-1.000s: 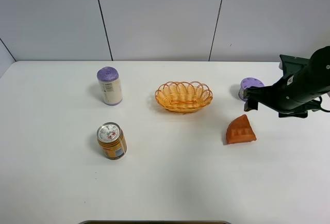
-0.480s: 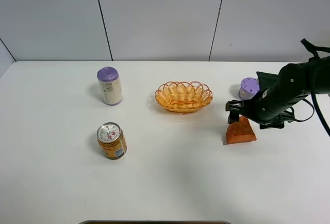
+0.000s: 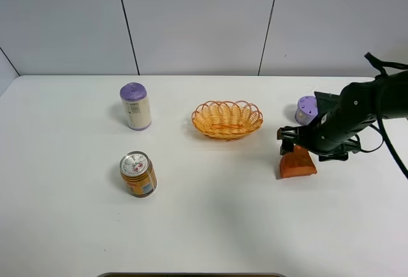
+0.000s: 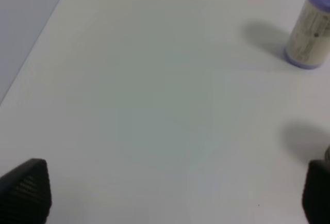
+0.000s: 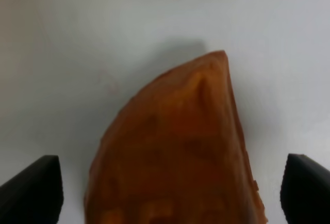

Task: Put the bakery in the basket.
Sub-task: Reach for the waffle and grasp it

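Note:
The bakery [image 3: 297,163], an orange-brown wedge-shaped toy pastry, lies on the white table right of the basket [image 3: 227,119], a yellow-orange wicker oval at the middle. My right gripper [image 3: 294,142] hovers just over the pastry's far tip, jaws open. In the right wrist view the pastry [image 5: 180,152] fills the space between the two wide-apart fingertips [image 5: 31,188], which do not touch it. My left gripper [image 4: 170,193] is open over bare table; its arm does not show in the exterior view.
A purple-lidded round container [image 3: 307,108] stands just behind my right arm. A purple-capped white can [image 3: 136,106] and an orange drink can [image 3: 138,174] stand at the left; the white can also shows in the left wrist view [image 4: 309,28].
My right gripper has moved left and down from beside the purple-lidded container to just over the pastry. The pastry and the other things have not moved.

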